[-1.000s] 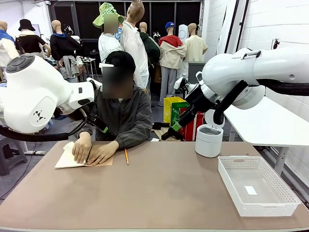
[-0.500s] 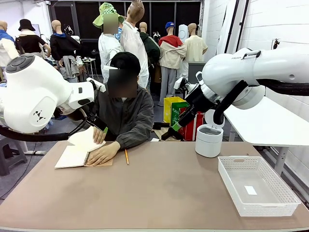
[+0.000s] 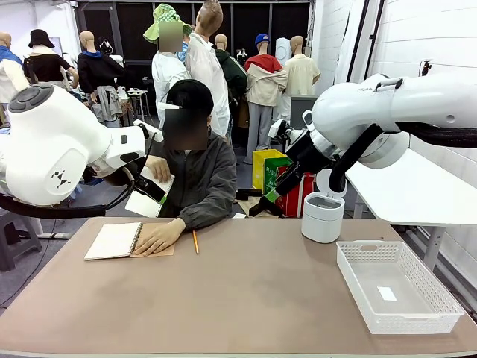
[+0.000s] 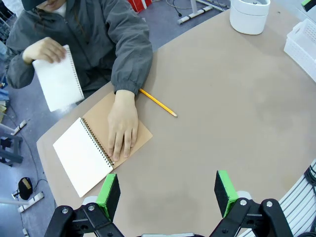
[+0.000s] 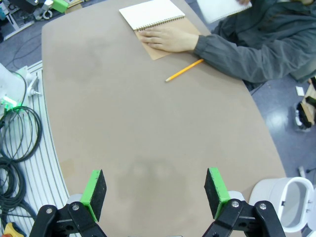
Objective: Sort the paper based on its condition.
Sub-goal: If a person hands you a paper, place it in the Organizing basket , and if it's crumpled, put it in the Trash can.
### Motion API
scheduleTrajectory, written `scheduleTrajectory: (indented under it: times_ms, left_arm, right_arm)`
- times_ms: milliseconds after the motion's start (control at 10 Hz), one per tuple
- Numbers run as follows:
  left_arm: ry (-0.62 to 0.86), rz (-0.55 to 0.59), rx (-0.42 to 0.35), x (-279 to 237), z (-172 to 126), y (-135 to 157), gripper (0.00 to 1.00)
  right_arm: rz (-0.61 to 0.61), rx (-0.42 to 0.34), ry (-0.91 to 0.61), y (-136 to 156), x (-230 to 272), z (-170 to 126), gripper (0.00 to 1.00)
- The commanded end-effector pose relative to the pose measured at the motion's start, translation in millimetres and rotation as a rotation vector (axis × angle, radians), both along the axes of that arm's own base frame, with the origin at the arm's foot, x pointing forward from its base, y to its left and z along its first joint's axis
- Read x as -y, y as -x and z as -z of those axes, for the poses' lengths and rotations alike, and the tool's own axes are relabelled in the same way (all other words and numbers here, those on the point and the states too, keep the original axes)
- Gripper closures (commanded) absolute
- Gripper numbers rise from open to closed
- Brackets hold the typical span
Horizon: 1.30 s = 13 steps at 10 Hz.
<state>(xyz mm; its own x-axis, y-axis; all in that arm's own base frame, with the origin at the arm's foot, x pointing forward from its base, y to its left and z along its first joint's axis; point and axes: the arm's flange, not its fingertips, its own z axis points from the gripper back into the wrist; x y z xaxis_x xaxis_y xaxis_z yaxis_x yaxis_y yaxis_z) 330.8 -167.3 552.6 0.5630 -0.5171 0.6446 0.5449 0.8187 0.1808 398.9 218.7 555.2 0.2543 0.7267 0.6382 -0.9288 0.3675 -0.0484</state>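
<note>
The person holds one white sheet of paper (image 3: pixel 149 195) up at chest height in one hand; the same paper (image 4: pixel 58 84) has a perforated edge. The other hand (image 3: pixel 159 237) presses on the brown cover of an open spiral notebook (image 3: pixel 113 240) at the table's far left. My left gripper (image 4: pixel 166 195) hangs open high above the table, with nothing between its green pads. My right gripper (image 5: pixel 154 191) is also open and empty, high over the right half of the table. The paper (image 5: pixel 222 9) shows at the top edge of the right wrist view.
A yellow pencil (image 3: pixel 195 241) lies right of the notebook. A white lidded bin (image 3: pixel 323 216) stands at the far right, and a white plastic basket (image 3: pixel 395 287) sits near the right front edge with a small white slip inside.
The person has pulled a sheet off the notebook and raised it from the table to chest height. Both arms have stayed still.
</note>
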Motion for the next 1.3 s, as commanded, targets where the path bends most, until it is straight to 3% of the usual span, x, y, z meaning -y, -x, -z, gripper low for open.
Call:
scheduleTrajectory:
  times_ms: [0,1200]
  left_arm:
    - [-0.001,-0.004,0.001,-0.8,0.6,0.0,0.0]
    - [-0.001,-0.004,0.001,-0.8,0.6,0.0,0.0]
  right_arm:
    - [0.001,-0.002,0.005,-0.4,0.6,1.6,0.0]
    - [0.001,-0.002,0.005,-0.4,0.6,1.6,0.0]
